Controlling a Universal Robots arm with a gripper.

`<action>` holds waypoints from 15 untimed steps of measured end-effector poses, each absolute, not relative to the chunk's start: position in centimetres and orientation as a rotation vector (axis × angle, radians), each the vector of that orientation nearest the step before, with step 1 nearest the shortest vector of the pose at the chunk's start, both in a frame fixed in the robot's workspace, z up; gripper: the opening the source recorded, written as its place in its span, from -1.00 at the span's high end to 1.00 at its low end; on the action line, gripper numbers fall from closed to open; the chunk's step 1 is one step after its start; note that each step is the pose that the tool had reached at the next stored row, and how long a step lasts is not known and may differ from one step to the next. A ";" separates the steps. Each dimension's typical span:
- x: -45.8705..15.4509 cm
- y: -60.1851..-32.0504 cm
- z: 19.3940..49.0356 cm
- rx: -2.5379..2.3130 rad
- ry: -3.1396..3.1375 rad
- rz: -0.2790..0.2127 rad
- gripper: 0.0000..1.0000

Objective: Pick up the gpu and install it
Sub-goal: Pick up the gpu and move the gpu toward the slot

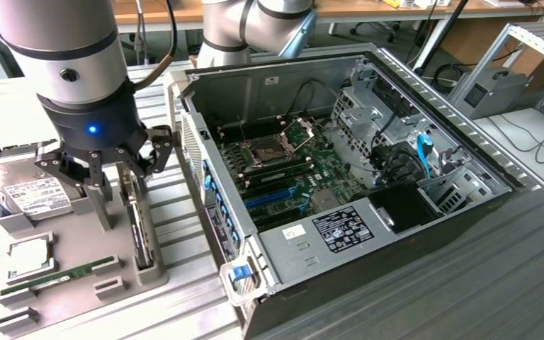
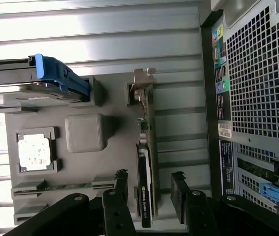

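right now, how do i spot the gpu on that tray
Look at the grey parts tray on the exterior view's left of the open computer case. The gpu stands on edge in the slot nearest the case, below the open gripper: a thin dark card, unlike the narrow green memory stick.

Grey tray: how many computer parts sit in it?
4: hard drive at the back, gpu on edge under the hand, square chip in the middle, memory stick in front. The arm may hide others.
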State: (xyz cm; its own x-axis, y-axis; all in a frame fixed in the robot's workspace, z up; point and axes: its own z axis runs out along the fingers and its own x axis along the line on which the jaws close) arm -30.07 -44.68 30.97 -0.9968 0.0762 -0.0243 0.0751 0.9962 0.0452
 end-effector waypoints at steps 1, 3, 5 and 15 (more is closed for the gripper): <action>-30.1 -44.7 30.7 0.118 3.113 0.069 0.04; -30.1 -44.7 30.4 0.118 3.113 0.069 0.04; -30.1 -44.7 30.1 0.118 3.112 0.069 0.04; -30.1 -44.7 29.7 0.118 3.113 0.070 0.04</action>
